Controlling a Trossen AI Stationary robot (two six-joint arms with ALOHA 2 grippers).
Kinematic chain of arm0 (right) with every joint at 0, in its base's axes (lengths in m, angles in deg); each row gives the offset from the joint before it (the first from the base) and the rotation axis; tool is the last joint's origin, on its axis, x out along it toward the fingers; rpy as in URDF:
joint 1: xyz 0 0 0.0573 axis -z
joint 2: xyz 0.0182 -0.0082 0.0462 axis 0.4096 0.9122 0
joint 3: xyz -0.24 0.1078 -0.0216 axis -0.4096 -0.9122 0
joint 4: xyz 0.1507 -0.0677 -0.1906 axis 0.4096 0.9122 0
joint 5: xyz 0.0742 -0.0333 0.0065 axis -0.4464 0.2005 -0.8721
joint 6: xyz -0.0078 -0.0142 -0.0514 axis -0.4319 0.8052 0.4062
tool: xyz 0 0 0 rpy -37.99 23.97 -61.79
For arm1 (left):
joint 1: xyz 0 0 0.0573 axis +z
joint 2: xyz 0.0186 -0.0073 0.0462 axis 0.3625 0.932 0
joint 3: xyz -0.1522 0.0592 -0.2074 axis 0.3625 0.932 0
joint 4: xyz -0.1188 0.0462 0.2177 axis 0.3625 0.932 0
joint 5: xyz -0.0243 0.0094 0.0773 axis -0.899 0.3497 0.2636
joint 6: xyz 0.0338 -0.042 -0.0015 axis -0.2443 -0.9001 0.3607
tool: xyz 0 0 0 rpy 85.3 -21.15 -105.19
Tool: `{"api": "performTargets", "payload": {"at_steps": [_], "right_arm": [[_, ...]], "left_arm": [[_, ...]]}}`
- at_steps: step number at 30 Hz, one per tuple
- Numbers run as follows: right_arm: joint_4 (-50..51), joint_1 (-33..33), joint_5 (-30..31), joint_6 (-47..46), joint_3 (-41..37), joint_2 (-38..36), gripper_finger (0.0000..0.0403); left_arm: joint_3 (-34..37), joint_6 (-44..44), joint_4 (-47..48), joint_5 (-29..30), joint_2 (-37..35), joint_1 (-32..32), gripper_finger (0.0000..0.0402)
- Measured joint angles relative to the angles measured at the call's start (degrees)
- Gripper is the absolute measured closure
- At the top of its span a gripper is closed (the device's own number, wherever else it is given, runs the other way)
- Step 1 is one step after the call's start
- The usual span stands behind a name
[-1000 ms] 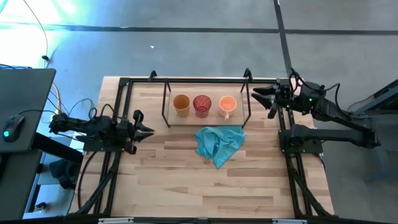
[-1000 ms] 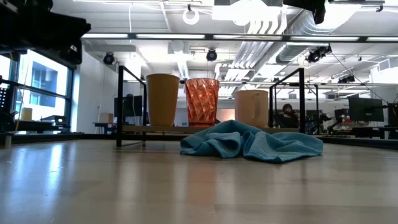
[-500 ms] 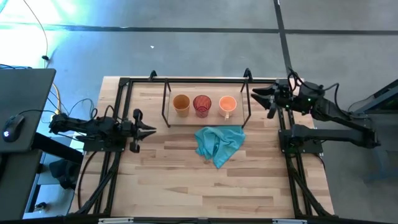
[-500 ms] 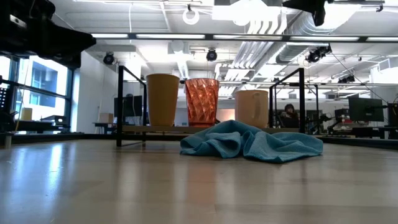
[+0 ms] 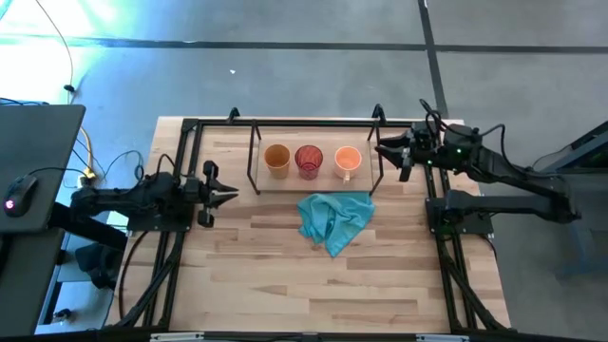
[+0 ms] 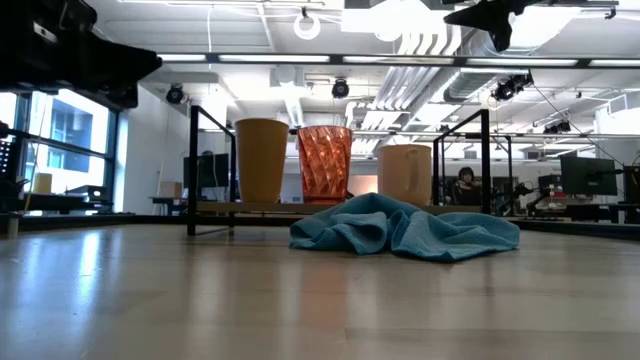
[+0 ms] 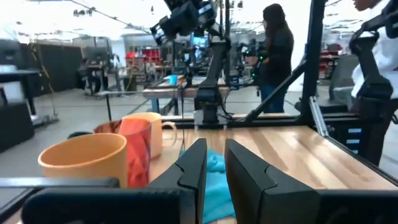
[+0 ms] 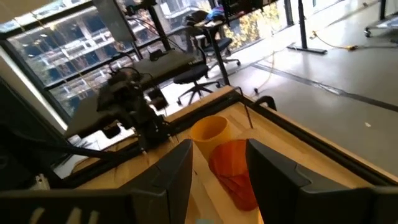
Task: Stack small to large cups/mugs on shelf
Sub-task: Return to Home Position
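On the shelf point(image 5: 316, 182), a black-framed rack with a wooden board, three cups stand upright in a row. They are the amber-brown cup point(image 5: 276, 159), the red ribbed cup point(image 5: 309, 161) and the light orange mug point(image 5: 348, 161). The low view shows the amber-brown cup point(image 6: 262, 160), the red ribbed cup point(image 6: 325, 163) and the mug point(image 6: 404, 173) side by side. My left gripper point(image 5: 232, 195) hovers left of the shelf, with a narrow gap between its fingers point(image 7: 196, 168). My right gripper point(image 5: 383, 150) is open in the air at the shelf's right end, beside the mug.
A crumpled teal cloth point(image 5: 334, 220) lies on the table just in front of the shelf, below the red cup and the mug. Black rails point(image 5: 180, 152) run along the table's left, far and right sides. People stand in the room beyond the table.
My right gripper has moved toward the table's left, closing on the shelf's right end. My left gripper has shifted slightly toward the shelf. The cups and the cloth have stayed put.
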Motion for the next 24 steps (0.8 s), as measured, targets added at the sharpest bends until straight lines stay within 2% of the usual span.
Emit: {"api": "performTargets", "payload": {"at_steps": [4,7,17,24], "right_arm": [[-4.39,0.00,-1.34,0.29,0.01,0.47,0.0263],[-6.09,0.00,-1.37,0.72,0.00,0.28,0.0263],[-6.02,-0.02,-1.37,0.33,0.00,-0.09,0.0263],[-4.53,0.04,-1.19,1.32,0.00,-1.53,0.0263]], "left_arm": [[0.01,-3.15,0.01,-5.92,0.02,4.07,0.0355],[0.01,-4.19,-0.21,-7.13,0.02,5.42,0.0355],[0.01,-1.87,0.94,-1.14,0.02,5.70,0.0355],[0.01,-1.62,4.56,-1.20,0.02,5.70,0.0355]]}}
